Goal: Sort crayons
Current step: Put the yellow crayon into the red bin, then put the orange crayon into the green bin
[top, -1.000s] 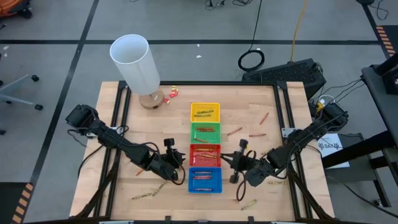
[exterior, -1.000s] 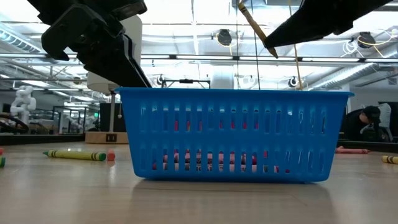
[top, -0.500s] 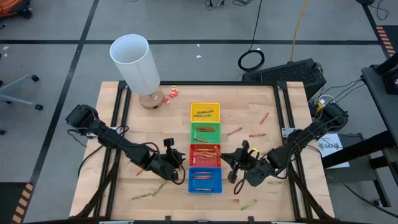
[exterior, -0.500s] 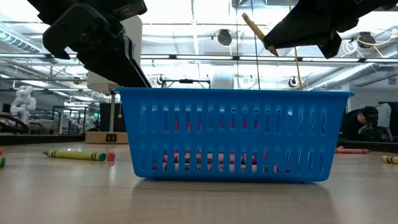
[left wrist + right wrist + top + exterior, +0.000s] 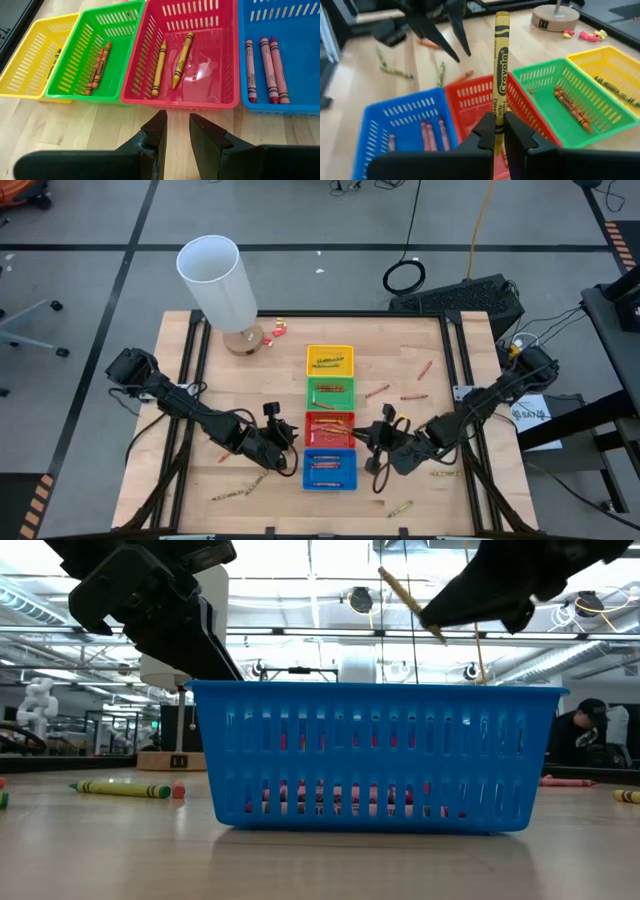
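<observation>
Four trays stand in a row: yellow (image 5: 329,361), green (image 5: 330,393), red (image 5: 329,426) and blue (image 5: 329,469), each with a few crayons lying on its floor. My right gripper (image 5: 377,442) hovers just right of the red and blue trays, shut on a yellow crayon (image 5: 500,65), which also shows in the low view (image 5: 410,605). My left gripper (image 5: 175,131) is open by a narrow gap and empty, just left of the red tray (image 5: 187,55). My right gripper pinches the yellow crayon's lower end (image 5: 497,125) between its two fingers. The crayon is lifted clear and sticks up out of the fingers at a slant, its free end (image 5: 385,575) leaning toward the table's left.
Loose crayons lie on the table right of the trays (image 5: 413,396), near the front right (image 5: 400,507) and at the front left (image 5: 240,488). A white cylinder (image 5: 220,280) on a round base stands at the far left corner, small red and yellow bits (image 5: 277,328) beside it.
My right gripper has moved a little toward the table's left, closer to the red and blue trays, still shut on the yellow crayon. The crayon has tipped somewhat further toward the left and stays clear of the trays.
</observation>
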Controlling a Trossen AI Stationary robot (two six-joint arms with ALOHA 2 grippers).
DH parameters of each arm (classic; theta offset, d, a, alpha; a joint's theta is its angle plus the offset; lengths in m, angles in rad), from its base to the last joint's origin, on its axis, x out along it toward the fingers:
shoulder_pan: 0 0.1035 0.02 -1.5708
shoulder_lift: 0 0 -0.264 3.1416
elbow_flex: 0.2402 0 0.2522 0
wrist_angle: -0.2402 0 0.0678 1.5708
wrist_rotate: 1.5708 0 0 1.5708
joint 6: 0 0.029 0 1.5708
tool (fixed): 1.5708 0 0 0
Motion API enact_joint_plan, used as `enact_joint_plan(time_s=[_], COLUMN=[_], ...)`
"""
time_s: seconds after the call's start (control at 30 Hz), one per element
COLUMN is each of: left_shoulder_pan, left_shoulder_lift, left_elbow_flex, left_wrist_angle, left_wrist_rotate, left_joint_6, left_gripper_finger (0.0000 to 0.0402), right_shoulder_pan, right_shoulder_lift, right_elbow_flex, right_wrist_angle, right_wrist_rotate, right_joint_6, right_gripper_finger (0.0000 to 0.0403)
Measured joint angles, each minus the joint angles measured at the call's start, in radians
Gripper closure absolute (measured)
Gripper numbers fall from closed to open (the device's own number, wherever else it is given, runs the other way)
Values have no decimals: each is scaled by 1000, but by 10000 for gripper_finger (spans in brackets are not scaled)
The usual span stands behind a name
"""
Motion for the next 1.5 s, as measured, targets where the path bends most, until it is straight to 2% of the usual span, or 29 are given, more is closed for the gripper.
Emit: enact_joint_plan(time_s=[0.43, 0.67, 0.83, 1.2, 1.33, 1.5], left_shoulder_pan=[0, 0, 0, 0, 0, -7], left_shoulder_lift=[0, 0, 0, 0, 0, -10], left_elbow_flex=[0, 0, 0, 0, 0, 1], left_wrist_angle=[-1, -1, -9, -9, -16, -194], left_wrist_rotate=[0, 0, 0, 1, 53, 130], left_joint_6=[0, -1, -1, -28, -50, -194], left_gripper_finger=[317, 317, 317, 317, 317, 317], right_shoulder_pan=[-191, -246, -261, -262, -262, -240], right_shoulder_lift=[119, 213, 254, 259, 234, 157], right_elbow_flex=[0, 0, 0, 0, 0, 0], right_wrist_angle=[36, 162, 199, 211, 215, 213], right_wrist_rotate=[-230, -387, -389, -387, -387, -387], right_joint_6=[-147, -277, -303, -311, -338, -399], right_gripper_finger=[399, 395, 375, 320, 316, 320])
